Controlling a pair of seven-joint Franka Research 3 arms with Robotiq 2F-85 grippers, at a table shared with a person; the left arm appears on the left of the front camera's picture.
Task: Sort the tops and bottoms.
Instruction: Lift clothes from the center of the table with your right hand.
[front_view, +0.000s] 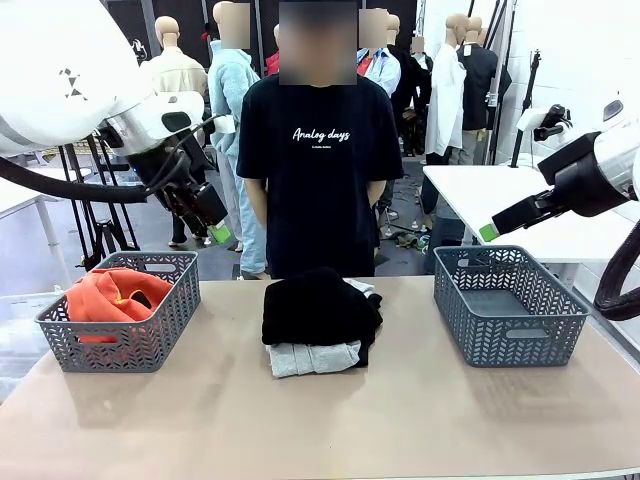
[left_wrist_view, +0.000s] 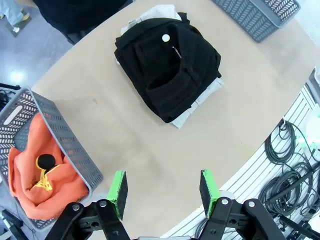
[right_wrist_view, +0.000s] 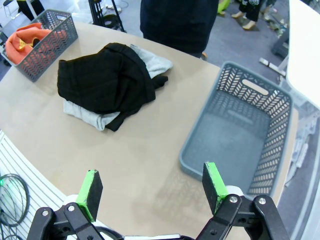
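Note:
An orange top (front_view: 115, 293) lies in the grey basket on the left (front_view: 120, 340). In the middle of the table, a black bottom (front_view: 318, 305) is heaped on a light grey top (front_view: 312, 358). My left gripper (front_view: 215, 228) hangs open and empty above that basket's far right corner. Its wrist view looks down past the left gripper (left_wrist_view: 163, 190) onto the black bottom (left_wrist_view: 167, 67), the grey top's edge (left_wrist_view: 200, 100) and the orange top (left_wrist_view: 42, 175). My right gripper (front_view: 492, 228) is open and empty, high above the table, to the left of the right basket (front_view: 510, 330). The right gripper (right_wrist_view: 152, 185) hovers beside the basket (right_wrist_view: 240, 130).
A person in a black T-shirt with white lettering (front_view: 320, 170) stands at the far edge behind the pile, hands behind the back. The right basket holds nothing. Bare tabletop (front_view: 300, 420) stretches in front of the pile and between the baskets.

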